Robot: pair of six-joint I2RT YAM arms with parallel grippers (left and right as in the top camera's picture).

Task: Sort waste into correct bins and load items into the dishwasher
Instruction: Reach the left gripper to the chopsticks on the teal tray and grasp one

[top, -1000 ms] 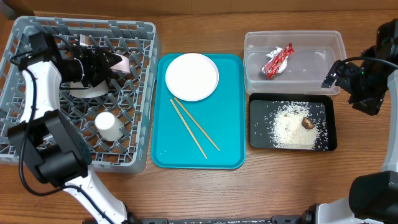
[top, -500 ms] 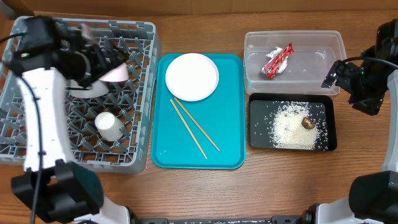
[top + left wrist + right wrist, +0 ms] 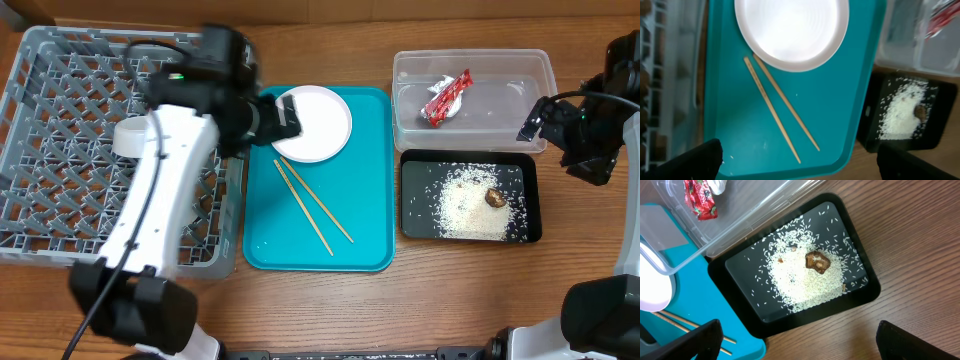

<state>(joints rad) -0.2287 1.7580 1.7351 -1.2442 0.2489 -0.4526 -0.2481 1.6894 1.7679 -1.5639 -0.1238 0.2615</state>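
rack (image 3: 60,100) lies left of left gripper (image 3: 288,114); jaws wide, empty. plate (image 3: 318,122) on teal tray (image 3: 370,200), just ahead. chopsticks (image 3: 302,205) beside, long axis diagonal. left arm nearer; right gripper (image 3: 535,120) wide, well apart.

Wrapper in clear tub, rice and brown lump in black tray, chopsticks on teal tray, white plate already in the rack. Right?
One error: the white plate is not in the rack; the overhead view shows it on the teal tray, next to the chopsticks. The rest holds.
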